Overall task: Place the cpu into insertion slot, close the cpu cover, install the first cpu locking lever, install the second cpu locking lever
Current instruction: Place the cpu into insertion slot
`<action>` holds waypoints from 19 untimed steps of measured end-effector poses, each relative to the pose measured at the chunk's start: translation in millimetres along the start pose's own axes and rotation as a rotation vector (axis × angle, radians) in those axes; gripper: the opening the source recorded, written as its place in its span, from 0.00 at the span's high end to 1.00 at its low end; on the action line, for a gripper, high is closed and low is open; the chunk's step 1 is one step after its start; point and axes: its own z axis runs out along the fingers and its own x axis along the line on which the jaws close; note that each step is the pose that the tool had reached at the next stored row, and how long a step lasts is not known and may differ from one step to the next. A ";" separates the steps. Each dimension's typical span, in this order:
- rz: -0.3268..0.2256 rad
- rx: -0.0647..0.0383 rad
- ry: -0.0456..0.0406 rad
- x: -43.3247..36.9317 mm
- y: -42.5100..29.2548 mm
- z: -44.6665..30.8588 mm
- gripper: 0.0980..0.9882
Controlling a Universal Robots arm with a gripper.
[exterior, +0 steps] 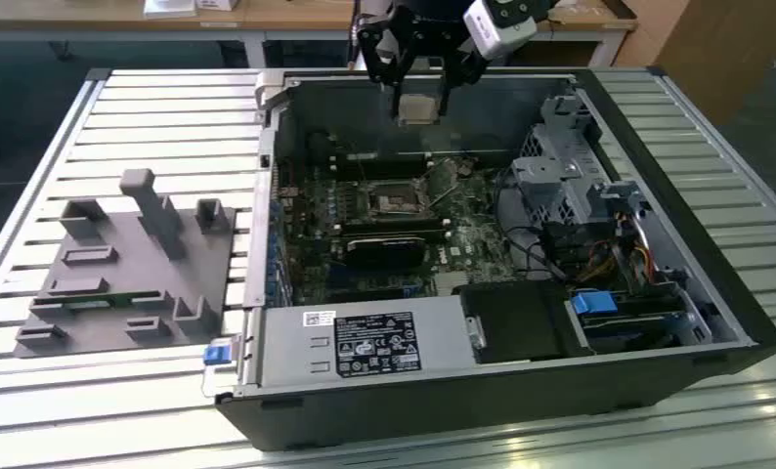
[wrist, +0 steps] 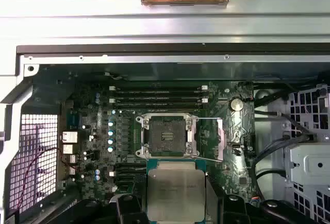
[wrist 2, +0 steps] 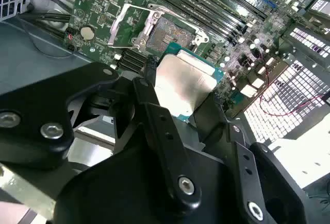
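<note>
My gripper hangs over the motherboard in the open computer case, shut on the cpu, a flat square chip with a pale silver top. In both wrist views the cpu sits between the black fingers, held well above the board. The insertion slot lies open on the green motherboard, dark in the middle with a silver border. The cpu cover, a thin silver frame, is swung up beside the slot.
A grey fixture block stands on the slatted table at the exterior view's left. Inside the case are a power supply, a metal drive cage, cables, a long black module and memory slots near the socket.
</note>
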 end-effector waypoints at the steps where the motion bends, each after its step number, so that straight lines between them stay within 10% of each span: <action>1: 0.000 0.000 0.0000 0.0 0.0 0.0 0.50; 19: 0.079 -0.001 -0.0071 7.4 1.5 0.6 0.50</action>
